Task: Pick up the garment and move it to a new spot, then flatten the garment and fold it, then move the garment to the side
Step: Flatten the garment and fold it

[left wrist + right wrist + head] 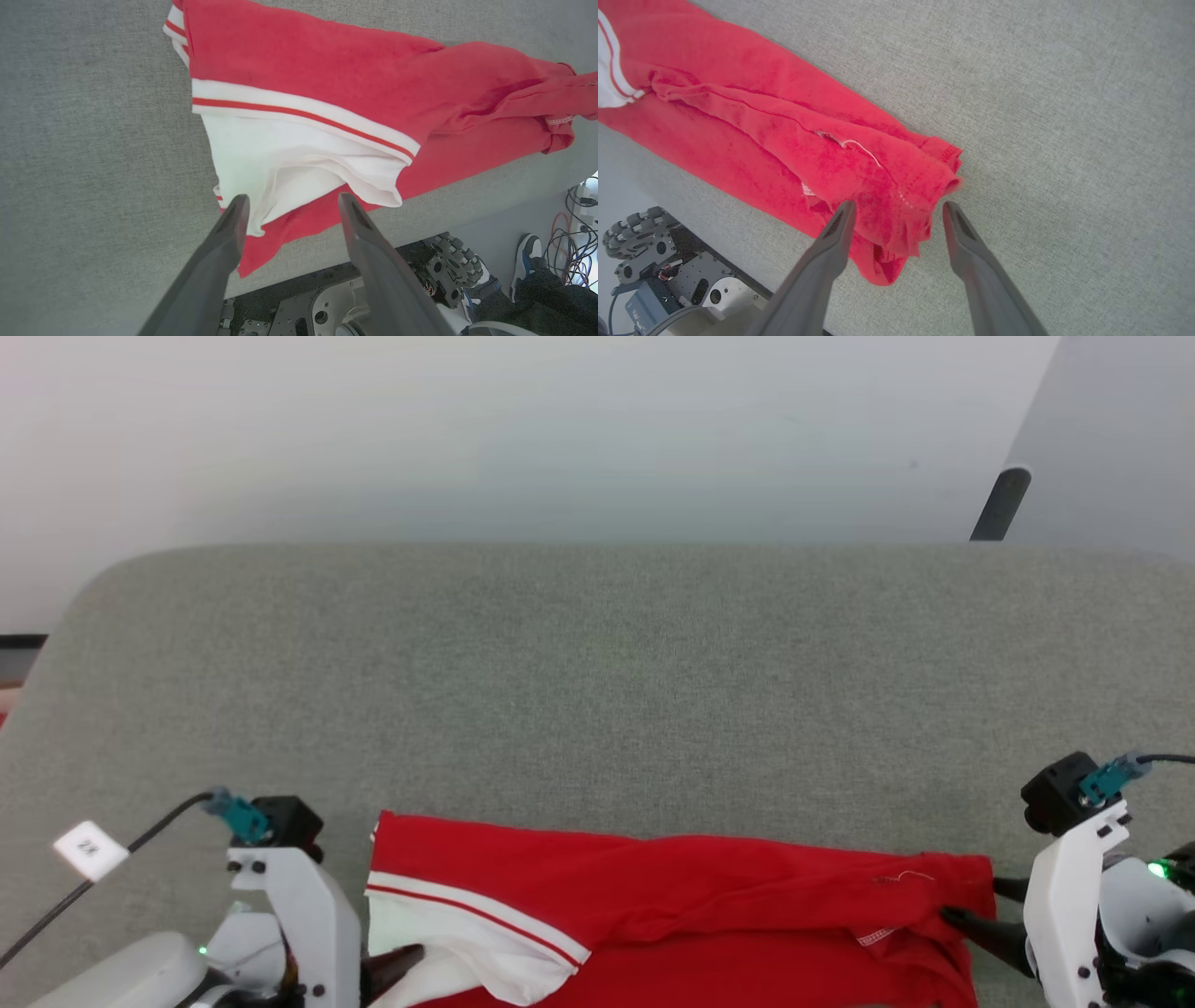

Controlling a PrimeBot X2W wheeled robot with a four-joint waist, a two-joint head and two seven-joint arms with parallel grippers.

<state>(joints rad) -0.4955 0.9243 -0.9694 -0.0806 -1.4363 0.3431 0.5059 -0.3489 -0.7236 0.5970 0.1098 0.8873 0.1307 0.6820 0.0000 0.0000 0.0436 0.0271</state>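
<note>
Our left gripper (289, 200) and right gripper (899, 207), jaws spread and empty, bracket the garment (700, 887) at sleeve and hem, likely to flatten it along the near edge of the grey cushion (597, 691).

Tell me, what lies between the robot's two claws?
The red T-shirt, lying as a long band on the grey fabric surface, reaches from the left claw to the right claw; the head view shows it.

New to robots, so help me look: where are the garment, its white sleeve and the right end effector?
garment (709, 887), head view, on its red body.
white sleeve (280, 154), left wrist view, on the sleeve's middle.
right end effector (899, 205), right wrist view, midway between its open fingertips.
</note>
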